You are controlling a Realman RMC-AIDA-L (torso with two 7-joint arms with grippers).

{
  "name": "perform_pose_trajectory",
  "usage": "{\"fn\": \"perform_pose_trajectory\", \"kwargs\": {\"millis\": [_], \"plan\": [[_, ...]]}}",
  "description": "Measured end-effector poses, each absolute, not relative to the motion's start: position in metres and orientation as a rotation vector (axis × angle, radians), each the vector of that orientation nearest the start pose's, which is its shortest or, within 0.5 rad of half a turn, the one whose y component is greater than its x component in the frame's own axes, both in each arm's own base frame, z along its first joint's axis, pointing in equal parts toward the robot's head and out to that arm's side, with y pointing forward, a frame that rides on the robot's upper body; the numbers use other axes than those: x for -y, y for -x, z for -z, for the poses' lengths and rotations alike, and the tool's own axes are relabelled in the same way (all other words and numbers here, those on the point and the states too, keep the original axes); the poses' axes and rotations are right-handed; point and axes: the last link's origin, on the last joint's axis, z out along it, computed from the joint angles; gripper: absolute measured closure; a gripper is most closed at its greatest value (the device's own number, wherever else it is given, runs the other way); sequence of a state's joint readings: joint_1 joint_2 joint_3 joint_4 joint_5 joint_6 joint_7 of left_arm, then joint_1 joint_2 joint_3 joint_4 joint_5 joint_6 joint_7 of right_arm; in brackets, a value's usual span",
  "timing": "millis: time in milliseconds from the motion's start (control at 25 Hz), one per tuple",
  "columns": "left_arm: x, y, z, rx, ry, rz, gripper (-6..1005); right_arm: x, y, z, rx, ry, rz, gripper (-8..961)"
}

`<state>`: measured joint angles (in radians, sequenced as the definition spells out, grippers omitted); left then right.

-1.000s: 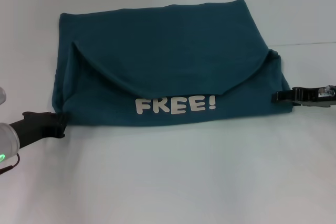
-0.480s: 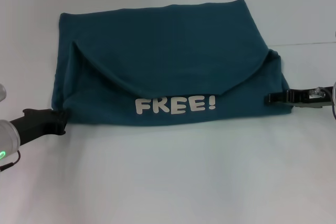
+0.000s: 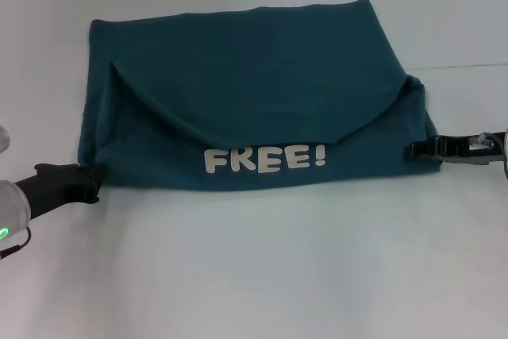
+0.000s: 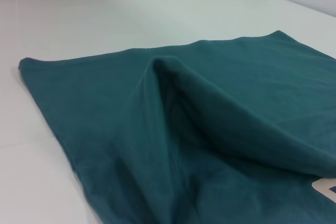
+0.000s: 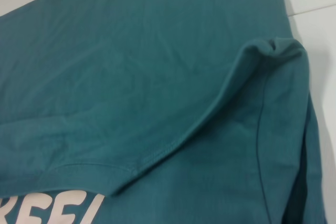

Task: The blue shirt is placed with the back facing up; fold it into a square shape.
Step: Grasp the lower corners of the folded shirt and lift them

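The folded shirt [image 3: 254, 93] fills the middle of the bench [image 3: 262, 267]. Bare bench lies open in front of it and behind it. The left gripper [image 3: 89, 184] and right gripper [image 3: 414, 148] crowd its near corners.

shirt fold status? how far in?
Partly done: the blue shirt already lies folded into a wide band, FREE! lettering on the near flap. In hand: left pincer and right pincer sit at its near corners. Left: fold the sides in to make a square.
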<state>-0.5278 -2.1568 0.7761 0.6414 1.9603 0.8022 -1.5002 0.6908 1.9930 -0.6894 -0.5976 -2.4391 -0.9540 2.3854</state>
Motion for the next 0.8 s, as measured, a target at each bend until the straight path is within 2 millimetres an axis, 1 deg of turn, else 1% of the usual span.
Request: {"fn": "perform_pose_trajectory", "kwargs": {"millis": [360,440,680,800], "plan": [[-0.3856,0.3118,0.0159,0.893,2.149,0.326,988,-0.414,-0.317,-0.0341,-1.555,1.944,-0.234,430],[-0.3856,0.3119,0.016,0.892,2.15,0.324,988,-0.4135,-0.318,-0.0349,-1.557,1.94,-0.236,657],[-0.3856,0.3119,0.0159,0.893,2.149,0.325,987,-0.4113,-0.3207,-0.0355,-1.562,1.935,-0.236,862],[-0.3856,0.3117,0.0162,0.894,2.149,0.326,987,-0.4096,-0.3229,-0.0364,-1.563,1.93,-0.246,901]]}}
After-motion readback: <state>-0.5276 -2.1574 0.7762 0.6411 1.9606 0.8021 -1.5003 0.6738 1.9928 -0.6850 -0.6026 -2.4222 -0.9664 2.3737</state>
